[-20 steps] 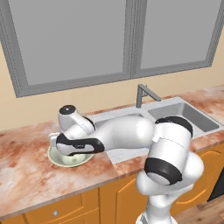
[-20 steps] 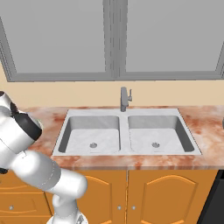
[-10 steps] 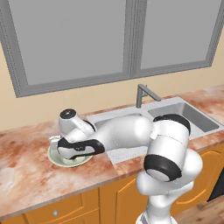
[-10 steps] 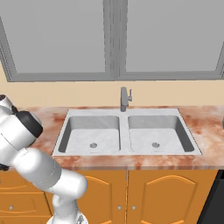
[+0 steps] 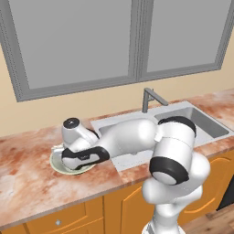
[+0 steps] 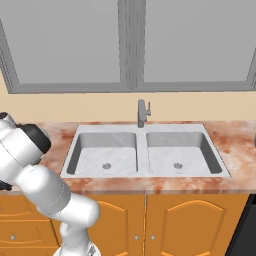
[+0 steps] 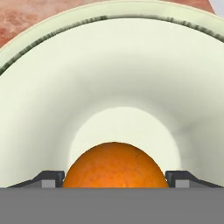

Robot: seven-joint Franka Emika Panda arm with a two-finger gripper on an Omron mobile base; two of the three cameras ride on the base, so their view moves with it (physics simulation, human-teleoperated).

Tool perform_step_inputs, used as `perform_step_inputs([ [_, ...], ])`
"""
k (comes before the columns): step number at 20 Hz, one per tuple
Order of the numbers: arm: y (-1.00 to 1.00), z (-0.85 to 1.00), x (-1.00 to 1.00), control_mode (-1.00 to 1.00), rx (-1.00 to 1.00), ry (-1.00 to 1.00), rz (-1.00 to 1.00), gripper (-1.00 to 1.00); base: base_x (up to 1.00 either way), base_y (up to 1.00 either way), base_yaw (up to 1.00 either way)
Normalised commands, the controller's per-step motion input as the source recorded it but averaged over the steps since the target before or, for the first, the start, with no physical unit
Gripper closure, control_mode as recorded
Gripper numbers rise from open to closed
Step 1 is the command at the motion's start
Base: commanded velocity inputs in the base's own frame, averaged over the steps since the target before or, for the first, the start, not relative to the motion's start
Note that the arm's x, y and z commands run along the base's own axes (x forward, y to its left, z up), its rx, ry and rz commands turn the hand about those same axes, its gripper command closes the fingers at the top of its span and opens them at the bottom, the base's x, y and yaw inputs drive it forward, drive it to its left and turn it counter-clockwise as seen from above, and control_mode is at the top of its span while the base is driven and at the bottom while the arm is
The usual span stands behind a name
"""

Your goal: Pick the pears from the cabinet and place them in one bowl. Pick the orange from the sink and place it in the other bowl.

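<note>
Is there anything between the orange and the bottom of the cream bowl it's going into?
Nothing visible. In the hand view the orange sits between the claw tips, right over the cream bowl, whose inside looks bare.

No text, label, brand, number or sign is showing legibly anywhere in these views.

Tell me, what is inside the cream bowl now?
The orange is inside the cream bowl, between the gripper fingertips. The bowl floor under the orange is hidden.
</note>
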Motion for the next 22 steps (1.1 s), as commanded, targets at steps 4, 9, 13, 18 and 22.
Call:
perform_step_inputs([
  [4,0.03,-0.14,0.0,-1.0,0.0,0.0,0.0,1.0,0.0,0.0,0.0],
  [9,0.01,-0.09,0.0,-1.0,0.0,0.0,0.0,1.0,0.0,0.0,0.0],
  [13,0.0,-0.02,0.02,-1.0,0.0,0.0,0.0,1.0,0.0,0.0,0.0],
  [18,0.0,-0.03,0.05,-1.0,0.0,0.0,0.0,-1.0,0.0,0.0,0.0],
  [22,0.0,-0.03,0.05,-1.0,0.0,0.0,0.0,-1.0,0.0,0.0,0.0],
])
